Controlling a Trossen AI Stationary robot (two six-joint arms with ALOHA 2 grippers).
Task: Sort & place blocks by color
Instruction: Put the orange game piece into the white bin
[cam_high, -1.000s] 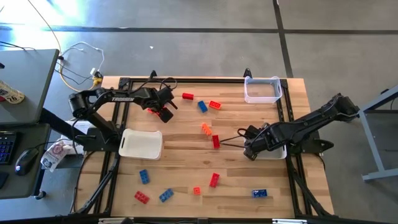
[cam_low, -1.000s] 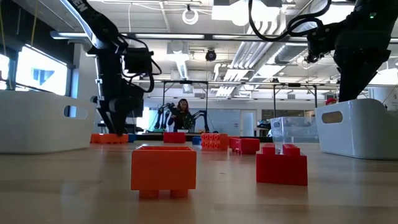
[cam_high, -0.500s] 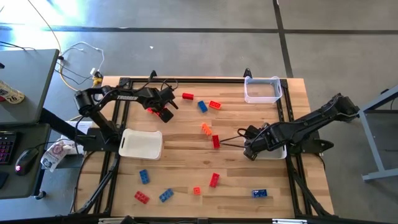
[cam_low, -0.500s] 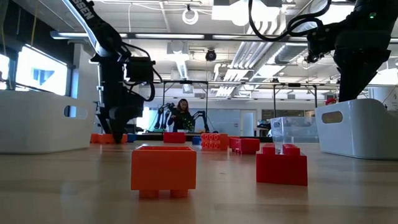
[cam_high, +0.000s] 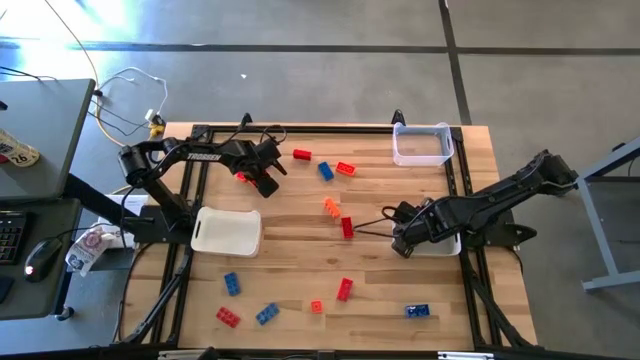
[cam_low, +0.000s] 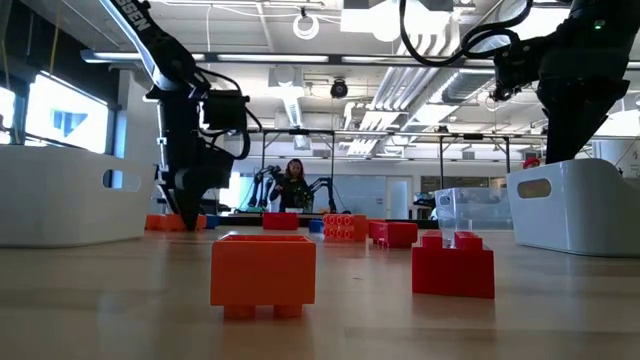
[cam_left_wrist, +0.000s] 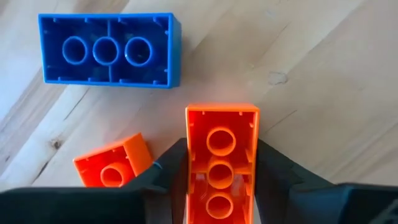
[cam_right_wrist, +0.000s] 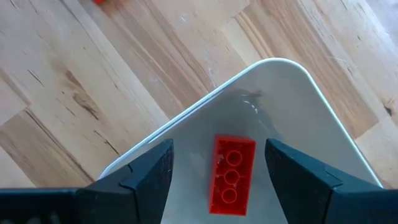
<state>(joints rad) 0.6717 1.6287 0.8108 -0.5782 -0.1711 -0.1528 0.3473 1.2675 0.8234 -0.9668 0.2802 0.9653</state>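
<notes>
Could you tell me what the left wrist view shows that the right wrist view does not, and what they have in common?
Only the left wrist view shows the left tool closed on a long orange block lying hollow side up, with a blue block and a smaller orange block beside it on the table.

Only the right wrist view shows the right tool open above a white tray holding one red block.

Both look down past their own dark fingers onto the same light wooden table, each centred on a three-hole block seen from its underside.
</notes>
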